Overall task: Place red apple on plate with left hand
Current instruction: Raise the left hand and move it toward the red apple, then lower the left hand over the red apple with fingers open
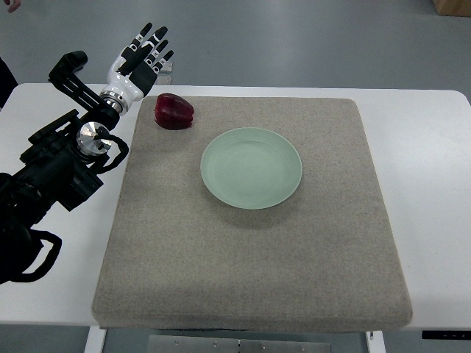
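Grey felt matting [250,250] covers the white worktop [419,147], which we judge keeps the pale green plate [252,168] and the red apple [174,111] from sliding. We find the apple at the mat's far left corner, apart from the plate. The left robot hand [141,60] hovers just beyond it, fingers spread and empty, not yet positioned for a grasp.

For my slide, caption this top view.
Open left hand beside the apple; plate empty on the mat.
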